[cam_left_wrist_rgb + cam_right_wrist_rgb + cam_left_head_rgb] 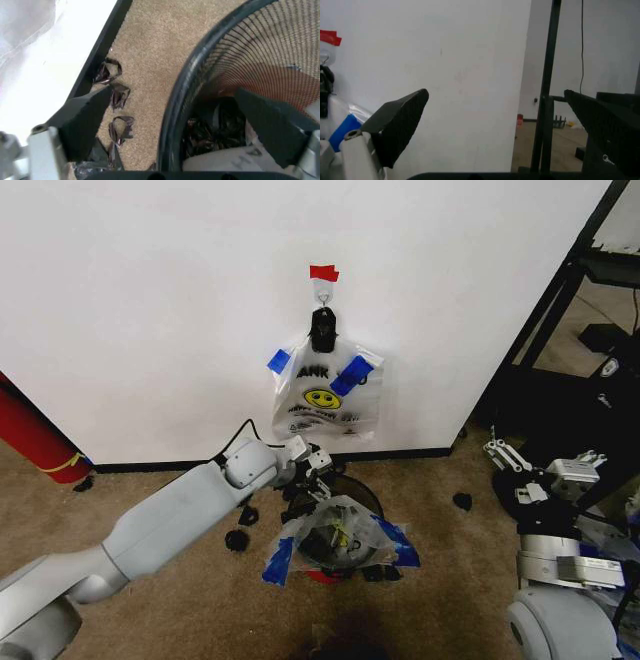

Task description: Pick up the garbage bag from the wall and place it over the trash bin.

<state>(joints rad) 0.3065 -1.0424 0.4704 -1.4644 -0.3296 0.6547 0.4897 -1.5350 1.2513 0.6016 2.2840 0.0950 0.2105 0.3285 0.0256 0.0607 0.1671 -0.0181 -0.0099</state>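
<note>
The crinkly see-through garbage bag (345, 538) with blue tape patches lies bunched over the trash bin (368, 495), on the carpet below the wall (150, 300). A printed part of the garbage bag (235, 161) sits inside the trash bin's black rim (175, 112), and red shows through the bin's side. My left gripper (318, 470) hovers at the bin's far rim. In the wrist view the left gripper (174, 92) is open, one finger outside the rim and one over the inside. My right gripper (545, 465) waits at the right; the wrist view shows the right gripper (495, 93) open, facing the wall.
A flat smiley bag (325, 395) hangs from a black clip (321, 330) on the wall hook under red tape (323, 273). A long red cylinder (35, 440) leans at the left. A black rack (560, 310) stands at the right. Black scraps (237, 540) lie on the carpet.
</note>
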